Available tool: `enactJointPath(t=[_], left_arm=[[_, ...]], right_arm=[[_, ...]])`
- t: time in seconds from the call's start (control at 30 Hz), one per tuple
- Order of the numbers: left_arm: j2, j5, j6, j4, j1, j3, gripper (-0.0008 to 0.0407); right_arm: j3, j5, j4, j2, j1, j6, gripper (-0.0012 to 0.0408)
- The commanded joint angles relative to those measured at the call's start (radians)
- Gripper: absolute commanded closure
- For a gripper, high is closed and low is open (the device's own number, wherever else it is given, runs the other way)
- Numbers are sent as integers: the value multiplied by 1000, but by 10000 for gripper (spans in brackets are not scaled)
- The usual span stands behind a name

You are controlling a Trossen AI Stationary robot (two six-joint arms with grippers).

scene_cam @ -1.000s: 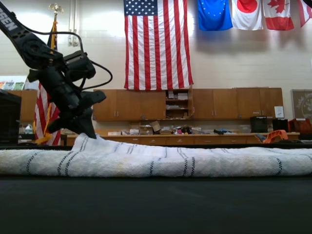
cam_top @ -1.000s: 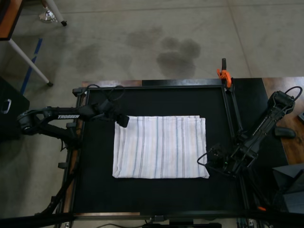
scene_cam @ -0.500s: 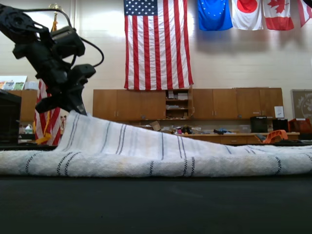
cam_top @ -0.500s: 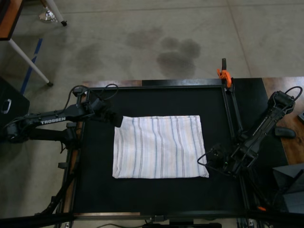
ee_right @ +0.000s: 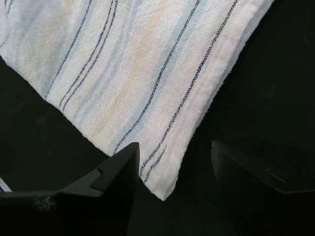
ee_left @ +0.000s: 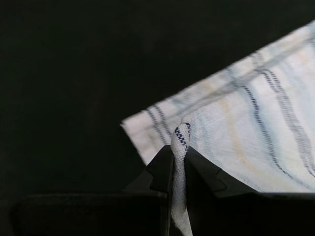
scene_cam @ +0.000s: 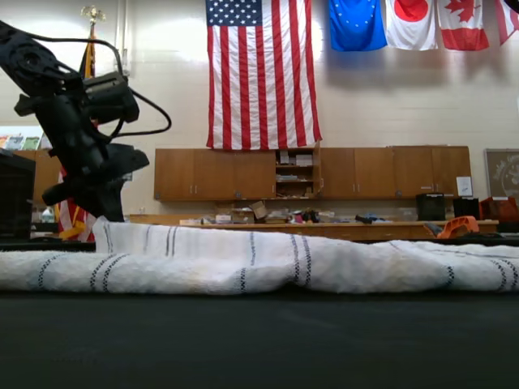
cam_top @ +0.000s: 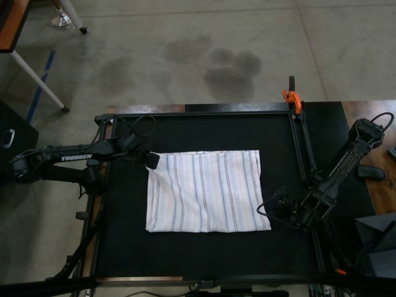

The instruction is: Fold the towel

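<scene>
The towel [cam_top: 207, 192], white with thin dark stripes, lies folded flat on the black mat [cam_top: 204, 260]. My left gripper [cam_top: 151, 161] is at its far corner on the top view's left, shut on that corner. In the left wrist view the pinched hem [ee_left: 180, 140] stands between the closed fingers [ee_left: 162, 167] of the left gripper [ee_left: 179, 157]. In the exterior view the left gripper [scene_cam: 101, 212] hangs just above the towel [scene_cam: 268, 259]. My right gripper [cam_top: 278, 210] rests open by the near corner on the top view's right. In the right wrist view the right gripper [ee_right: 172, 169] straddles the towel [ee_right: 128, 64] corner.
An orange clamp [cam_top: 292, 98] holds a black rail running along the mat's right side in the top view. A dark box [cam_top: 377, 244] sits off the mat at the right. Bare concrete floor lies beyond the table's far edge.
The left gripper lifted the towel's corner, carried it a little toward the top view's left, then lowered it close to the mat. The right arm stayed still.
</scene>
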Motion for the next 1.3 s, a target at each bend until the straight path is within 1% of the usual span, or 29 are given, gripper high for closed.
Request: enactJointPath(t=[0.0,0.07,0.2,0.37,0.53,0.7,0.8,1.03,1.1,1.17,1.27], left_arm=[[29,-8,26,42,0,0,387],[55,-11,50,87,0,0,387],[113,-18,61,150,0,0,387],[177,-29,69,137,0,0,387],[216,-37,69,128,0,0,387],[225,-77,73,135,0,0,387],[214,-78,92,155,0,0,386],[188,-87,103,156,0,0,384],[188,-87,106,162,0,0,376],[188,-87,118,175,0,0,359],[188,-87,151,196,0,0,317]], right_arm=[[0,1,0,0,0,0,201],[0,2,1,0,0,0,201],[0,2,6,0,0,0,201],[0,2,6,0,0,0,201],[0,2,6,0,0,0,201],[0,2,6,0,0,0,201],[0,2,10,0,0,1,201],[0,2,13,0,0,1,201],[0,2,12,0,0,1,201],[0,2,14,0,0,1,201],[0,2,14,0,0,1,201]])
